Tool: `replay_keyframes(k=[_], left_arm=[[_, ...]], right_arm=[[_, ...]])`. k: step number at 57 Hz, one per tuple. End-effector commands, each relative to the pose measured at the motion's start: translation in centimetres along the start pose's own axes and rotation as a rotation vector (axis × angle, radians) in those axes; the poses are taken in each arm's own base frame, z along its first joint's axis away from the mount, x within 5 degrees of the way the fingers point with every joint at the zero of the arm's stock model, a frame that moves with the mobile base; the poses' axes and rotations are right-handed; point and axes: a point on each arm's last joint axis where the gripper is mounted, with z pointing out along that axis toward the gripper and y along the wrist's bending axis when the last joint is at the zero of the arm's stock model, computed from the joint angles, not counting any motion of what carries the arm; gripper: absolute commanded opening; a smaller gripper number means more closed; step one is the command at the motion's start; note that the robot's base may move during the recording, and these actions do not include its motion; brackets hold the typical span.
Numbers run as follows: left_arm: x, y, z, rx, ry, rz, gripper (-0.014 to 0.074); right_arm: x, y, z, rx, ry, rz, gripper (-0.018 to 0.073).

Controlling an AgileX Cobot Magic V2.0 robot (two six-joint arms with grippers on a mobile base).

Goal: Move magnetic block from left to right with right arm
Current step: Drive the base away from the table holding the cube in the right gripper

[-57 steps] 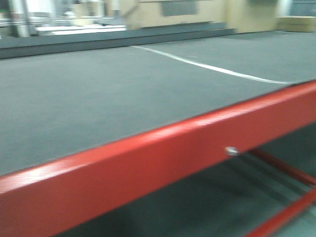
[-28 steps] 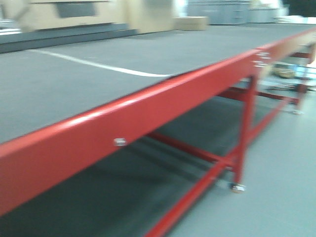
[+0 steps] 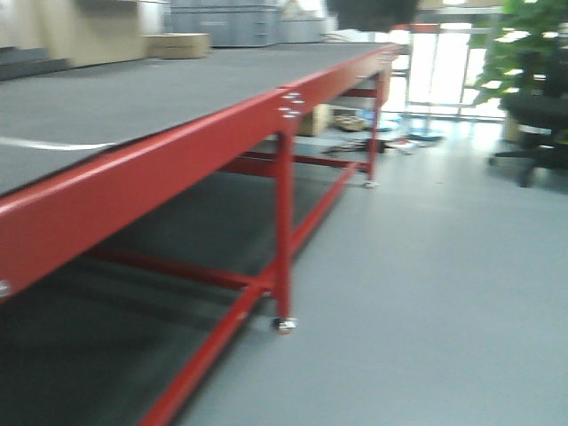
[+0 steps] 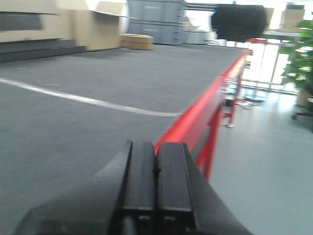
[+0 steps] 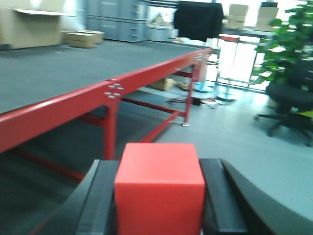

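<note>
Right gripper (image 5: 160, 198) is clamped tight on the magnetic block (image 5: 159, 183), one dark jaw flat against the cube's left face and the other flat against its right. The red cube sits at 6 o'clock in the right wrist view, with its top and front faces showing. From it, the table's red rail (image 5: 73, 100) runs off toward 10 o'clock and the grey floor (image 5: 230, 132) spreads out at 1 o'clock.

Left gripper (image 4: 155, 183) has its black jaws pressed together with nothing between them. It hangs over the grey table top (image 4: 73, 122), close to the red edge. A white line (image 4: 83, 99) curves across the top from 9 o'clock toward that edge.

Further out there's a cardboard box (image 4: 137, 41) at 11 o'clock at the far end, with grey crates (image 4: 156, 22) behind it.

The front camera is pretty blurry. You can make out a red table leg (image 3: 284, 222) on a caster (image 3: 282, 325), a black office chair (image 3: 537, 124) at 2 o'clock and a green plant (image 3: 524, 35) above it.
</note>
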Motion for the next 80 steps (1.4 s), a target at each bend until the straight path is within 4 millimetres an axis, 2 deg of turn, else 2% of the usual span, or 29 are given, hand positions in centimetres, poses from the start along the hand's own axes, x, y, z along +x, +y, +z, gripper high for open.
replay_keyframes(k=[1, 80], left_arm=[[-0.58, 0.06, -0.11, -0.006, -0.093, -0.002, -0.0126], [-0.58, 0.06, -0.11, -0.006, -0.093, -0.002, -0.0126]], right_arm=[[-1.72, -0.07, -0.1, 0.011, -0.113, -0.022, 0.0307], [-1.72, -0.07, -0.1, 0.011, -0.113, -0.022, 0.0307]])
